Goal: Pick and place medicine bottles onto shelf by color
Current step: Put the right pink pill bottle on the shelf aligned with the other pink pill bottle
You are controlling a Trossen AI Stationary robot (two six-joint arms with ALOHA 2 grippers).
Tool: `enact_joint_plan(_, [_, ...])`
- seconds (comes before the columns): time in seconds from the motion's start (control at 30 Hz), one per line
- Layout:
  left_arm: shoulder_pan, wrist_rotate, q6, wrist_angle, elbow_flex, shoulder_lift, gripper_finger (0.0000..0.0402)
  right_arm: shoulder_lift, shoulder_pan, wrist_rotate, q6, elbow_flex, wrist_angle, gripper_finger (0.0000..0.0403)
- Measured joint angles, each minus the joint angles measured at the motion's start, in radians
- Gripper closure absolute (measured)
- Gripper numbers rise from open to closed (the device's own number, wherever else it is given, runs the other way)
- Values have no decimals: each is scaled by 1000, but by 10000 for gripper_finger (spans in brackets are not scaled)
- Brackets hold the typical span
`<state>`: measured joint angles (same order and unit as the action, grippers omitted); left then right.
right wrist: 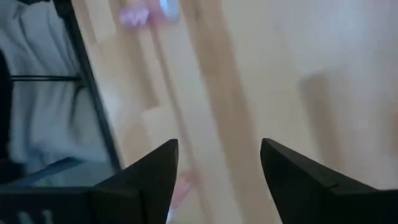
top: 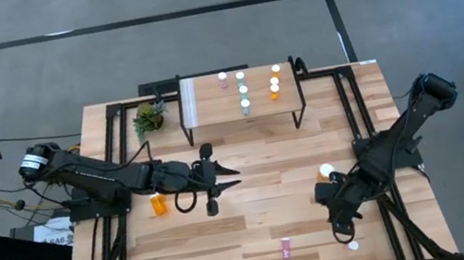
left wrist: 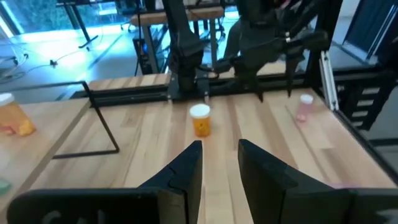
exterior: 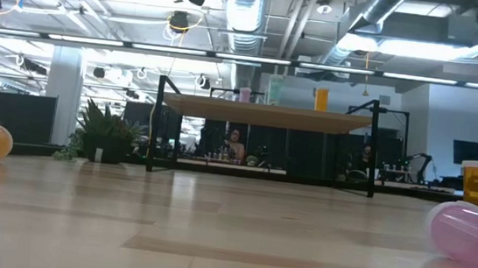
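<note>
Right end effector (top: 341, 227): fingers spread wide, nothing held. Just beside it, a pink bottle (top: 286, 249) lies on its side on the worktop (top: 250, 183), and an orange bottle (top: 326, 172) stands upright, cap up.

Left end effector (top: 237, 174): narrowly parted, empty. An orange bottle (top: 159, 204) lies toppled behind it. Remaining bottles stand upright on the shelf (top: 209, 101), except another pink one on the worktop by the right end effector.
</note>
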<state>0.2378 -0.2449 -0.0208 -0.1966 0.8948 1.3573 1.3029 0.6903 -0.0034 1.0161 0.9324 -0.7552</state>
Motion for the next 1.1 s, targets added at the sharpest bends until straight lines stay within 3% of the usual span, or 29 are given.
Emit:
enact_joint_plan(0.1, [-6,4,-12,5,0,2,310,24,15,-87,102,0,10,148])
enact_joint_plan(0.27, [-16,9,-14,5,0,5,310,61,70,-122,217,0,7,148])
enact_joint_plan(0.67, [-17,13,-21,6,0,5,310,92,178,-118,398,-1,10,148])
enact_joint_plan(0.83, [-17,13,-21,6,0,5,310,95,210,-111,463,-1,86,148])
enact_joint_plan(1.03, [-17,13,-21,9,0,5,310,167,233,-106,483,0,147,148])
enact_joint_plan(1.1, [-17,13,-21,11,0,5,310,201,234,-151,488,-1,141,148])
